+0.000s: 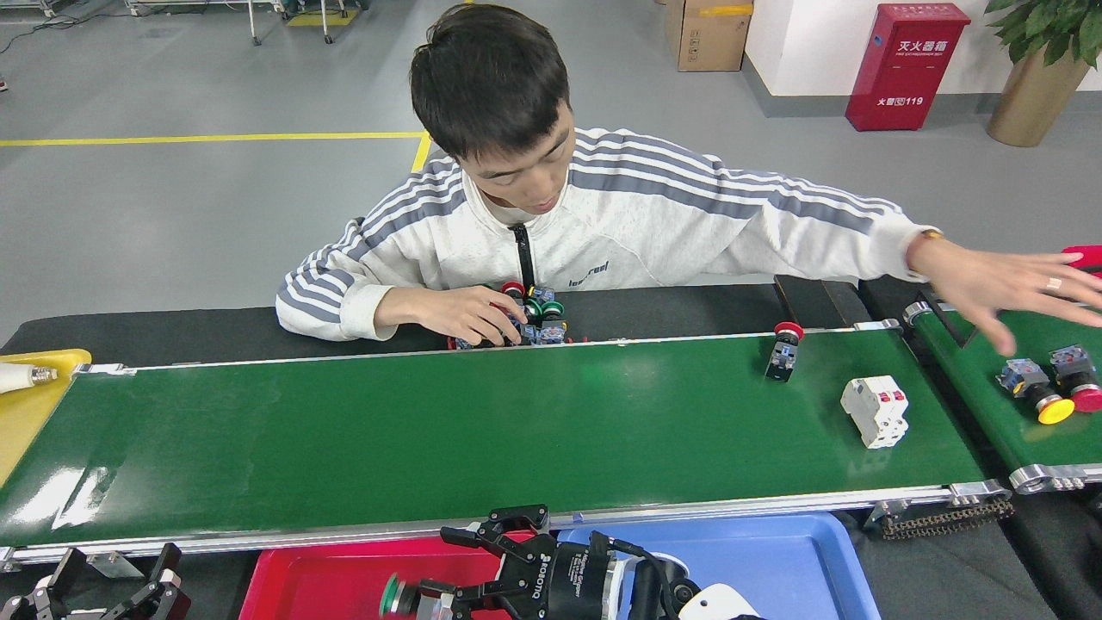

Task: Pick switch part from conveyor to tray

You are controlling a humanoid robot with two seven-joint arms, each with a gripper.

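Head view is showing the right end effector (pixel 430 594) lying on its side over the red tray (pixel 344 581), just below the near rail of the conveyor (pixel 430 430), its fingers releasing a green-capped switch part (pixel 405 597) whose cap is pointing away from the blue tray (pixel 775 560). That blue tray is sitting directly beside the red tray, touching it along one edge. The left end effector (pixel 103 594) is resting at the bottom corner, below the conveyor's near rail, with its fingers spread apart and gripping nothing. On the conveyor, a red-capped switch part (pixel 782 353) is standing near the far rail, and a white circuit breaker (pixel 876 412) is lying close by, apart from it. A person is leaning over the far side of the conveyor, one hand (pixel 465 314) resting on a cluster of switches (pixel 534 319), the other hand (pixel 1007 284) reaching out above the shorter belt (pixel 981 387), where two more switches (pixel 1046 387) are lying side by side.
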